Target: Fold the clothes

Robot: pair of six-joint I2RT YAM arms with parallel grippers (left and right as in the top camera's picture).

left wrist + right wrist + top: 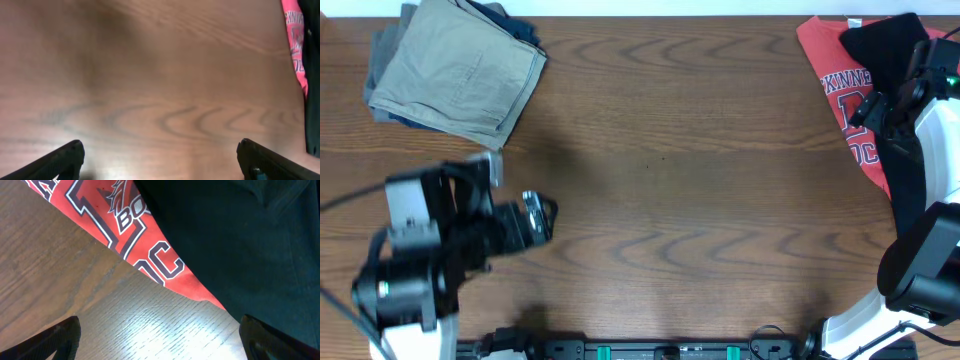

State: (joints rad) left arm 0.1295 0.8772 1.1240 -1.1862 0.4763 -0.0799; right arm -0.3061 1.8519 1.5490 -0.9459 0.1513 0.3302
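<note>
We look down on a brown wood-grain table [700, 200], bare through its middle, with clothes at both far corners. The left arm is held high at the near left, its wrist turned so the left gripper [538, 220] points across the table toward the right. The right arm rises from the near right corner and reaches to the far right corner, where the right gripper [882, 108] hangs over the garments there. The red T-shirt [832, 70] carries dark block letters outlined in white. From the right wrist we can read "BO" and, below it, "OC"; the rest is cut off or covered. Black trousers [885, 45] lie over the shirt's right part. At the far left the folded khaki trousers [460, 75] sit on top of a navy garment [515, 25] and a grey garment [380, 75]. The left fingers [60, 162] stand spread wide over bare wood with nothing between them. The right fingers [55, 340] are spread just as wide above the shirt's edge and the table, gripping nothing.
</note>
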